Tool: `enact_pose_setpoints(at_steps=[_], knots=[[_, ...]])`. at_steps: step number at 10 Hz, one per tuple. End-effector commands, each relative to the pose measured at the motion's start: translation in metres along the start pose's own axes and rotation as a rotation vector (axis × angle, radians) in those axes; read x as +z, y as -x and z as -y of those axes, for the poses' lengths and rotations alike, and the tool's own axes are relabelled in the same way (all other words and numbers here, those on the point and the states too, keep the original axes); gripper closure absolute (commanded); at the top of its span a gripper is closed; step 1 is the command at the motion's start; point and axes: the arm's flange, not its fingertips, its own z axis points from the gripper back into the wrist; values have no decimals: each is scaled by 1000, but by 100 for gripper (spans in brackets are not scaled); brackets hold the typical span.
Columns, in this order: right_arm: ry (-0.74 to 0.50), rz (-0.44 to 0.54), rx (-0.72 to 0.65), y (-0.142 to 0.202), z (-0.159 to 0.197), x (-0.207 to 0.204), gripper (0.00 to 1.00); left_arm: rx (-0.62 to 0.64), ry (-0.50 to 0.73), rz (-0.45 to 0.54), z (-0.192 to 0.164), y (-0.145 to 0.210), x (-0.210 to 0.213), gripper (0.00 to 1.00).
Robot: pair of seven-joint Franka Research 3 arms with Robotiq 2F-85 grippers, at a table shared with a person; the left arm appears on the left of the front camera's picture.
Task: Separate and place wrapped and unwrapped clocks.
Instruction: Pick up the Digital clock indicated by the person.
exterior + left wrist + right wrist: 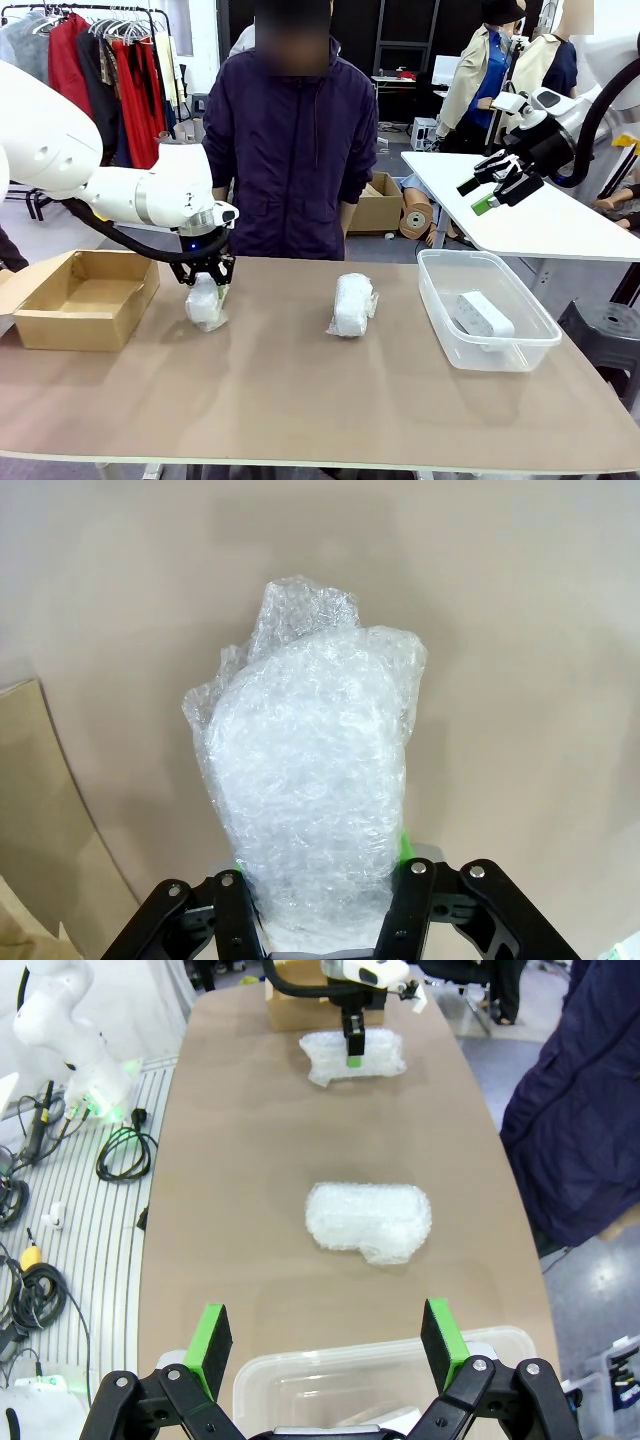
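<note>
Grips one wrapped clock [206, 305] with the fingers of the left gripper [207, 292] closed on it, at 9 o'clock on the table [300, 410], just beside the cardboard box [70, 325]. Finds a second wrapped clock [352, 304] lying free near the centre, and the bare white clock [484, 313] inside the clear tub [500, 352] at 3 o'clock. Holds the right gripper [497, 190] raised above the tub, fingers wide and empty. Faces a person [290, 150] at 12 o'clock. Cannot tell whether the gripped clock touches the table; hides its near end behind the fingers in the left wrist view.

Two wrapped clocks sit on one desk [300, 400]: the left wrapped clock [207, 310] and the middle wrapped clock [352, 304]. There is one unwrapped clock [484, 313], one clear tub [500, 354], one cardboard box [60, 325], and two claws: left claw [207, 290], right claw [478, 196].
</note>
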Motion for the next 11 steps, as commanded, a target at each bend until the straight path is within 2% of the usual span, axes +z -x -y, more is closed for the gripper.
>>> enact_pose_setpoints(at_steps=[1, 4, 5, 6, 9, 11], knots=[[-3, 3, 5, -2, 0, 2, 0, -6, -30, 32, 3, 7, 11, 100], [-3, 3, 5, -2, 0, 2, 0, -68, -57, 70, 11, 17, 53, 100], [-3, 3, 5, -2, 0, 2, 0, -98, -107, 58, 17, 20, 75, 100], [-3, 3, 5, -2, 0, 2, 0, -79, -101, 25, 25, 24, 100, 100], [-3, 3, 5, -2, 0, 2, 0, -79, -160, 77, 57, 45, 173, 100], [-3, 3, 5, -2, 0, 2, 0, -26, -166, 111, 81, 54, 219, 100]])
